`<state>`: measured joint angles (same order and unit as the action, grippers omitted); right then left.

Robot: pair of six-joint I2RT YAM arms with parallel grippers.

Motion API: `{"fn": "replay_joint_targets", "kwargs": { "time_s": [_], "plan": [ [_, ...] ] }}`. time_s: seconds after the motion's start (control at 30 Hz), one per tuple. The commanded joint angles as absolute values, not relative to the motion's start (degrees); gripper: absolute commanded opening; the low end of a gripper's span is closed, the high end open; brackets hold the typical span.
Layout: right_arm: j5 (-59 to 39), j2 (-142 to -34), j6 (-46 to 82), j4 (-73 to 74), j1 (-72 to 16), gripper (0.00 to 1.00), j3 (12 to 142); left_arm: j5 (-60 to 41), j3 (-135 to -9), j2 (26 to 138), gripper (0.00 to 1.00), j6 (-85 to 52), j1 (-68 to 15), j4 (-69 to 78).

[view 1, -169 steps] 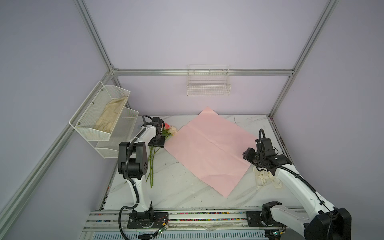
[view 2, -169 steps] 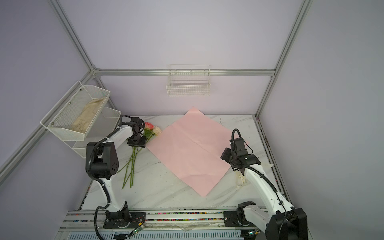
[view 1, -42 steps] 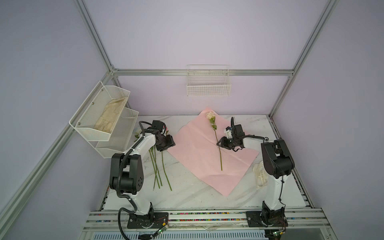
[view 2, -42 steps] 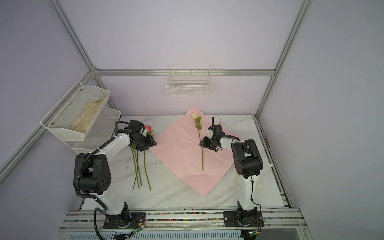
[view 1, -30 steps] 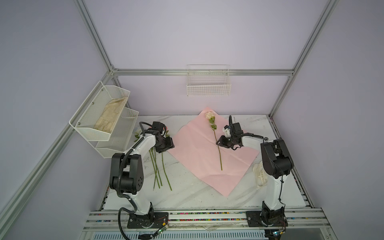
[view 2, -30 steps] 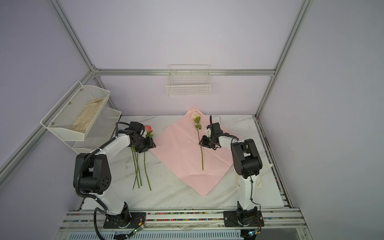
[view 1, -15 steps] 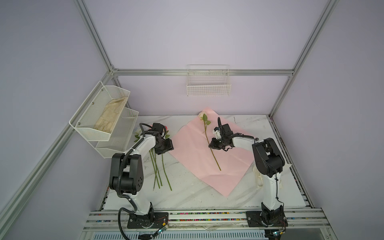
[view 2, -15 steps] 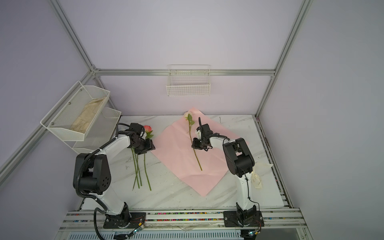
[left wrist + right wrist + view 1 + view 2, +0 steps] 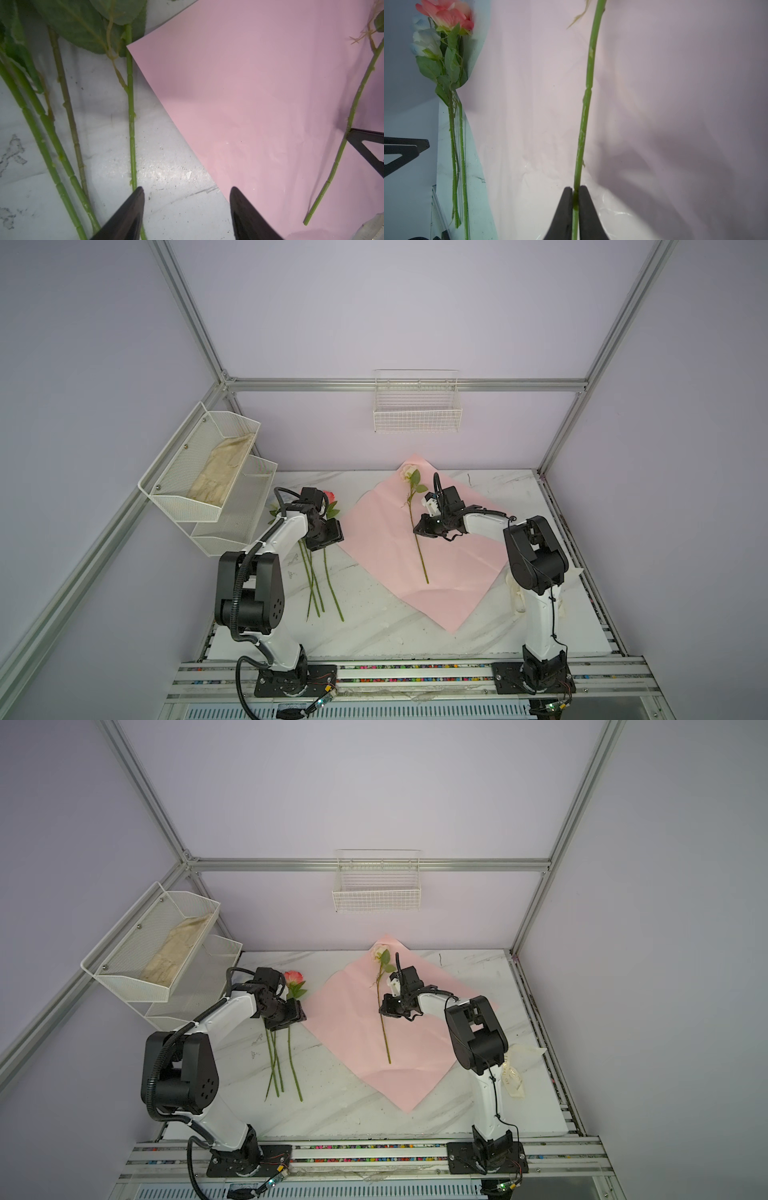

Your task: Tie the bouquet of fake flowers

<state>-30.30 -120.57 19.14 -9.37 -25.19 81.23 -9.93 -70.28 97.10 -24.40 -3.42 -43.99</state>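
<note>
The bouquet of fake flowers [image 9: 450,60] is not yet gathered: it lies in two parts on a white marble table [image 9: 374,639]. One cream rose [image 9: 422,556] rests on the pink wrap paper [image 9: 382,547], which is spread flat like a diamond. Its bloom lies near the paper's far corner and its stem runs toward the near side. Four other roses [image 9: 131,116] lie on the bare table just beside the paper's left corner. The right wrist view shows a pink-red bloom [image 9: 446,14] and a pale blue-white bloom [image 9: 426,40] among them.

The step in hand looks like placing the cream rose on the paper. That is early in the task, with wrapping and tying yet to come. To do it well, the stem should follow the paper's long diagonal and be lowered until it rests flat before release, leaving room beside it for the other four. A thin stem can twist in a pinch, so a slow, level move would suit it.

The right gripper [image 9: 575,198] is clamped on the cream rose's stem about midway along it, with only the stem between its fingers. The left gripper [image 9: 187,189] hangs low over the paper's left edge, jaws well apart, holding nothing. One of its fingers [image 9: 131,214] sits by the nearest loose stem, though whether it touches is unclear. A crumpled cream strip [image 9: 513,1077], possibly a ribbon, lies by the right arm's base.
</note>
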Motion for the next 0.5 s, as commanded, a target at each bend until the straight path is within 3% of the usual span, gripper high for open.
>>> {"fn": "replay_joint_targets", "kwargs": {
  "time_s": [0.0,0.17,0.47],
  "plan": [
    [-27.59,-118.80,18.86,-10.83,-25.58,0.21,81.19,-8.94,-68.47,95.61,0.65,-23.55,-2.42,-43.84],
    [-26.47,-114.18,17.97,-12.05,-25.58,0.38,79.74,-8.66,-68.44,97.48,0.64,-23.65,-1.94,-44.26],
    [-25.59,-104.75,19.11,-10.99,-25.58,0.43,74.36,-0.75,-74.14,104.25,0.55,-22.86,-1.41,-46.31]
  ]
}}
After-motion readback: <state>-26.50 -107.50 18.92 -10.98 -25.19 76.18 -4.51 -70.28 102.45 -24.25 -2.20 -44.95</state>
